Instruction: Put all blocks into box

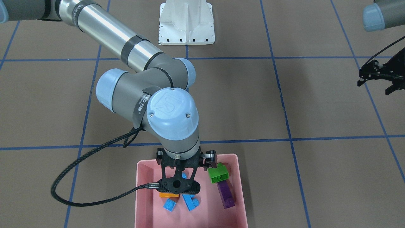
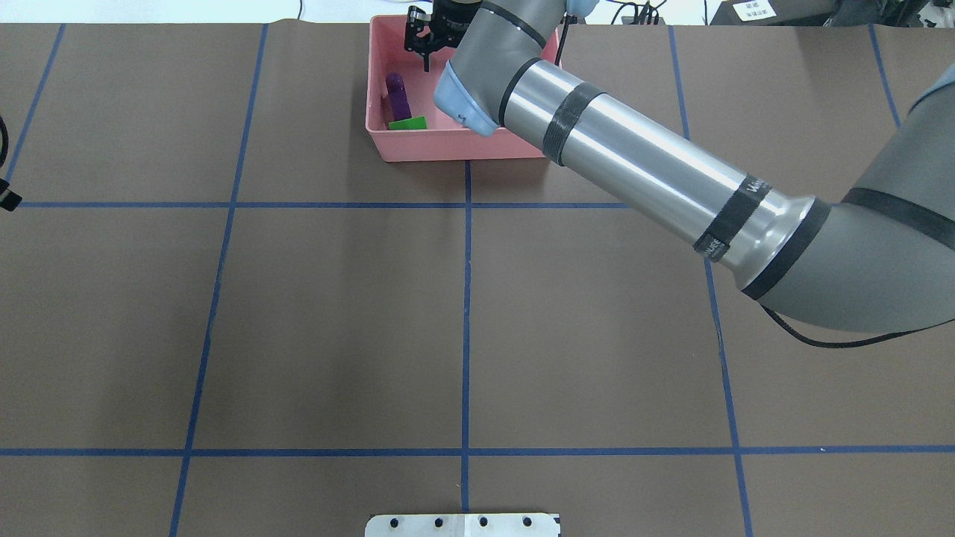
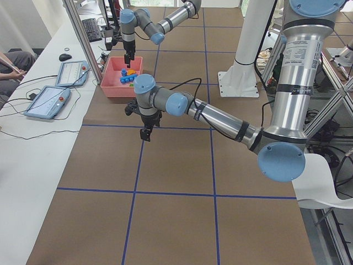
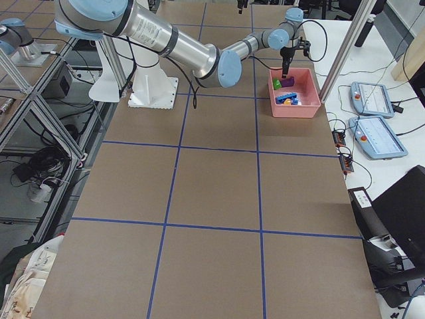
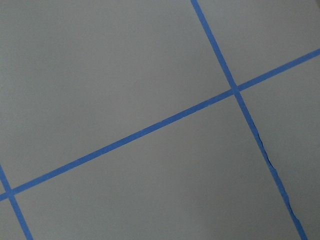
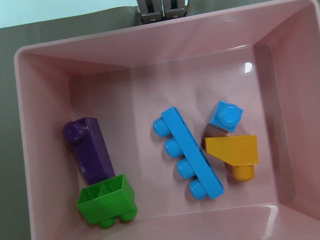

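Only the tips of the right gripper [image 6: 161, 10] show at the wrist view's top edge; its jaws are wide open. From the front, its body covers most of the orange block [image 1: 164, 195] directly beneath it and the middle of the long blue block [image 1: 190, 202]. The left gripper [image 1: 381, 76] is cut by the frame edge, so its jaws cannot be read.

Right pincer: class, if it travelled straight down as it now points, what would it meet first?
Probably the pink box's bare floor beside the long blue brick; depth is unclear.
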### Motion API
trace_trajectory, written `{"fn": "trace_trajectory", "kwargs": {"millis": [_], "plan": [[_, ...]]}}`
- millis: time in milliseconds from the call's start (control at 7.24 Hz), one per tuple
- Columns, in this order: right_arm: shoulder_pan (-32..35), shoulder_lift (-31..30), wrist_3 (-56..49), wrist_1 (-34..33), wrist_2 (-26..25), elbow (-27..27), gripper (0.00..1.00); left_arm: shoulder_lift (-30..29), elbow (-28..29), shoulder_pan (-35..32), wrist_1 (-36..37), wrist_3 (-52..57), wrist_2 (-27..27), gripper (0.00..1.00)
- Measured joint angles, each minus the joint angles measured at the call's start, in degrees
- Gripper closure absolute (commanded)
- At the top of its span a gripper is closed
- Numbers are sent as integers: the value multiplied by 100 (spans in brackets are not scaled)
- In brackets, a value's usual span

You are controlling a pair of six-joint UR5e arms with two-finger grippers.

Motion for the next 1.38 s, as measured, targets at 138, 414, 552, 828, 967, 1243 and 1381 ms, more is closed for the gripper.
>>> {"fn": "trace_trajectory", "kwargs": {"millis": [138, 414, 552, 828, 967, 1243, 1381], "plan": [[167, -290, -302, -403, 164, 534, 1, 138, 31, -198, -4, 323, 95, 0], [588, -1096, -1077, -1036, 494, 1646, 0, 525, 171, -880, -7, 1235, 144, 0], [845, -1567, -1547, -1360, 674, 2238, 0, 815, 267, -1186, -20, 1606, 137, 0], [1360, -2475, -2679, -2130, 874, 3378, 0, 1115, 377, -1613, -209, 1869, 132, 0], [1633, -2965, -3366, -2477, 898, 3886, 0, 1154, 373, -1734, -264, 1890, 132, 0], [2190, -4148, -4563, -2784, 911, 4804, 0, 1137, 437, -1802, -295, 1769, 127, 0], [2427, -4761, -4931, -2816, 913, 5233, 0, 1130, 468, -1810, -322, 1618, 117, 0]]}}
